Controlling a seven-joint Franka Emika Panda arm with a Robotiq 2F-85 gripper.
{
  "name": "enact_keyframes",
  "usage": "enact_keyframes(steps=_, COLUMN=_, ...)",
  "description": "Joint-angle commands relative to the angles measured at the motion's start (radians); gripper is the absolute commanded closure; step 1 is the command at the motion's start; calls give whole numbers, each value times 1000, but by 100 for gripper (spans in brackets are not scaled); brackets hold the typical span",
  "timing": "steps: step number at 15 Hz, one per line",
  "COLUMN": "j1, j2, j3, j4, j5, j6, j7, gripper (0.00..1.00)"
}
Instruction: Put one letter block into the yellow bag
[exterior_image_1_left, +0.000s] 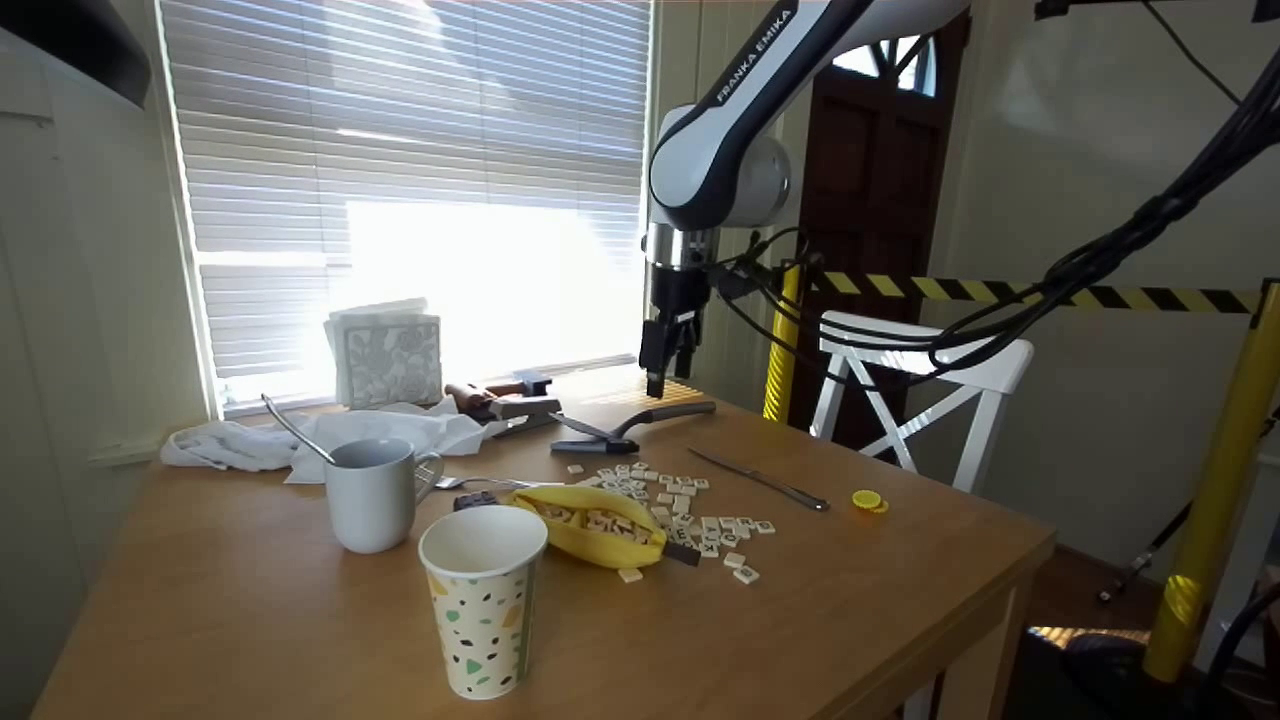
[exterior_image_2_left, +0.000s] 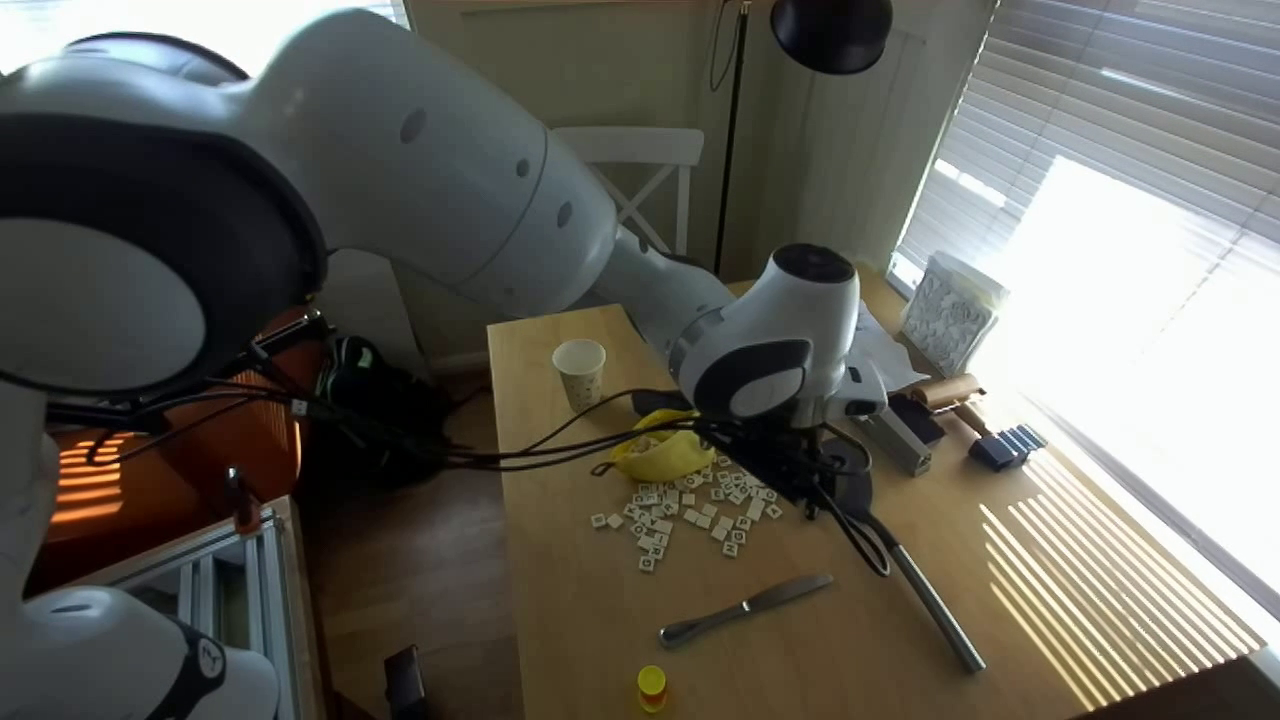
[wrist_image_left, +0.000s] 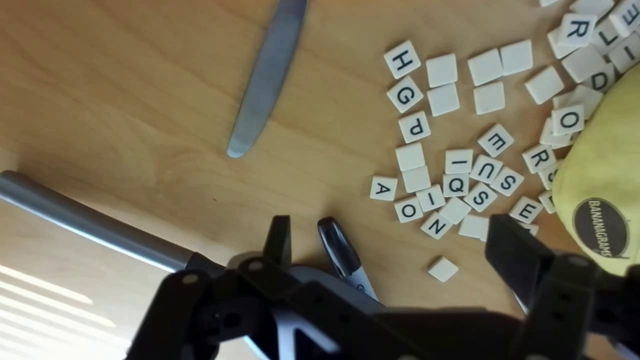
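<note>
The yellow bag (exterior_image_1_left: 590, 548) lies open side up on the table, with several letter blocks visible inside. It also shows in an exterior view (exterior_image_2_left: 668, 460) and at the right edge of the wrist view (wrist_image_left: 612, 165). Many white letter blocks (wrist_image_left: 456, 185) lie loose beside it, some face up, some blank side up. A lone blank-side-up block (wrist_image_left: 443, 269) lies apart from the cluster, seen between the fingers in the wrist view. My gripper (wrist_image_left: 390, 227) is open and empty. It hangs above the table, beyond the blocks, in an exterior view (exterior_image_1_left: 668, 375); its fingertips also show in the wrist view.
A marker (wrist_image_left: 342, 245) and a grey-handled tool (wrist_image_left: 100, 220) lie below the gripper. A knife (wrist_image_left: 267, 80) lies beside the blocks. A mug (exterior_image_1_left: 370, 500), a paper cup (exterior_image_1_left: 485, 610), a fork (exterior_image_1_left: 490, 482) and a yellow container (exterior_image_2_left: 652, 688) are also on the table.
</note>
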Motion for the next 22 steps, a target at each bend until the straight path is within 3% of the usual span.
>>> enact_keyframes(steps=1, j1=-4, j2=-1, j3=5, j4=2, j5=-5, j6=-3, j7=3, gripper=0)
enact_keyframes(steps=14, j1=4, j2=106, j3=23, j4=108, j5=-9, j6=-10, j7=-12, gripper=0)
enact_keyframes(steps=19, j1=2, j2=164, j3=24, j4=145, j5=-8, j6=4, j7=-5, gripper=33)
enact_keyframes(steps=22, j1=-4, j2=198, j3=29, j4=170, j5=-1, j6=14, j7=-4, gripper=38)
